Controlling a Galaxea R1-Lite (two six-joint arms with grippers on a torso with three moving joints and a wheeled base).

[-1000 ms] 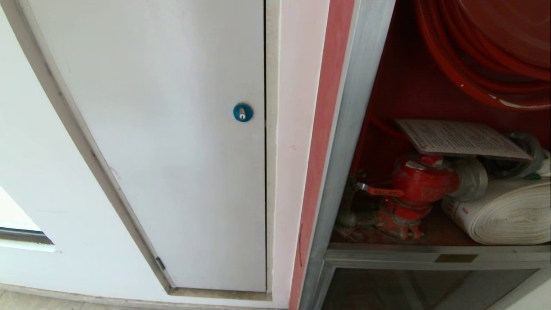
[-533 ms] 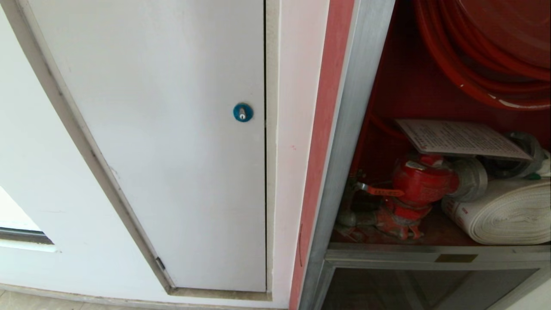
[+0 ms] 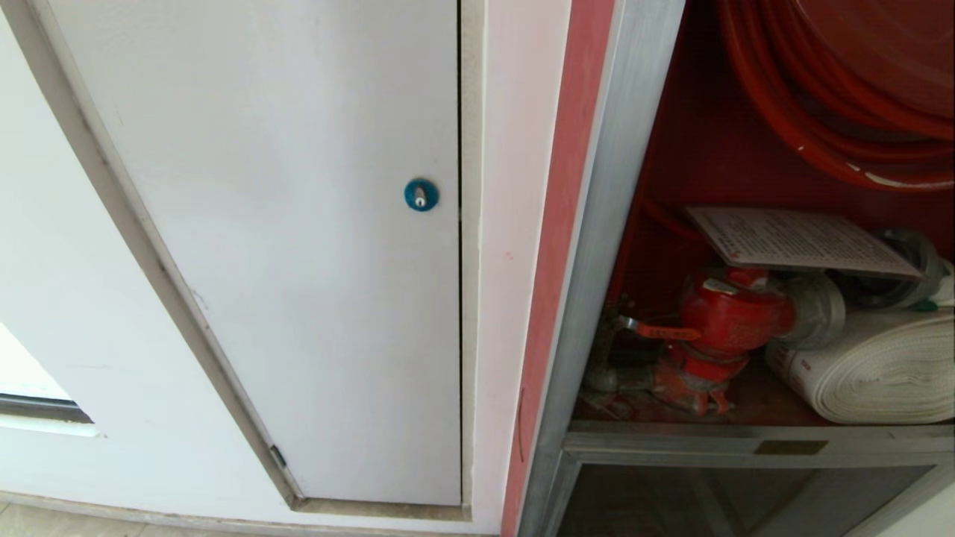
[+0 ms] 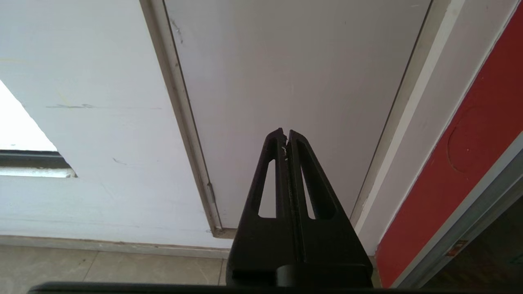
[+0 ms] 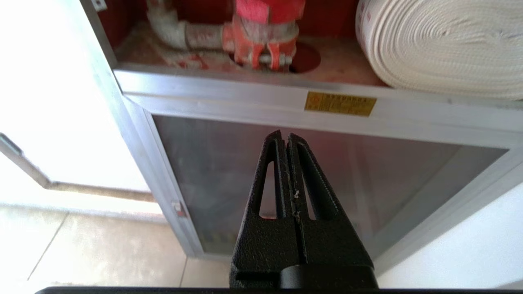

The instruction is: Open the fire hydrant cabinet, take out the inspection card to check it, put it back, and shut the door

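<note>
The fire hydrant cabinet [image 3: 604, 246] stands open at the right of the head view, showing its red inside. The inspection card [image 3: 798, 240] lies flat on top of the red valve [image 3: 735, 317], beside the rolled white hose [image 3: 880, 365] and under the red hose reel [image 3: 843, 82]. The door is out of view. Neither arm shows in the head view. My right gripper [image 5: 284, 134] is shut and empty, low in front of the cabinet's lower glass panel [image 5: 367, 175], below the valve [image 5: 265, 36]. My left gripper [image 4: 286, 132] is shut and empty, facing the white panel.
A plain white panel [image 3: 298, 224] with a blue round lock [image 3: 421, 195] fills the wall left of the cabinet. A yellow label [image 5: 340, 103] sits on the cabinet's silver crossbar. Tiled floor [image 4: 102, 265] runs along the wall's base.
</note>
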